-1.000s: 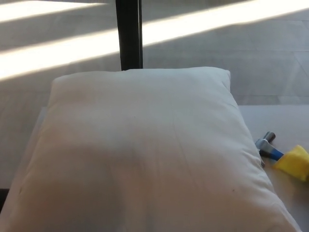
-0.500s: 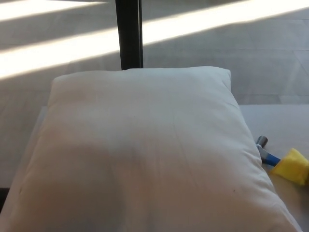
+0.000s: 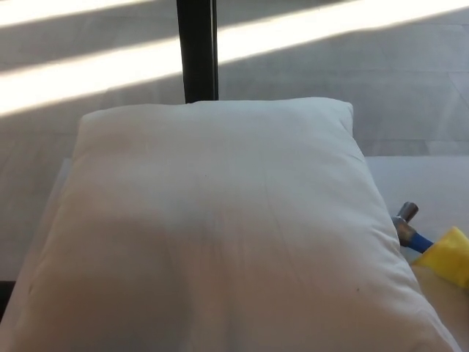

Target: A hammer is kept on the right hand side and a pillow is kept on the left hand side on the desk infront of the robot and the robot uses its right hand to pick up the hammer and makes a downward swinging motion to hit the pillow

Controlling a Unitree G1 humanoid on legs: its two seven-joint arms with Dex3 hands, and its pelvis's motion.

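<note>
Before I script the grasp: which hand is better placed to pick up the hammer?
Likely the right: the hammer lies at the pillow's right edge on the desk. Neither hand is in view.

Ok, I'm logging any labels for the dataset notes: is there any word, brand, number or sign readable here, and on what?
None can be read.
The pillow is plain white, without print or tag.
The hammer, only partly in view, shows no legible marking on its metal head or blue and yellow handle.
The desk is bare of text.
</note>
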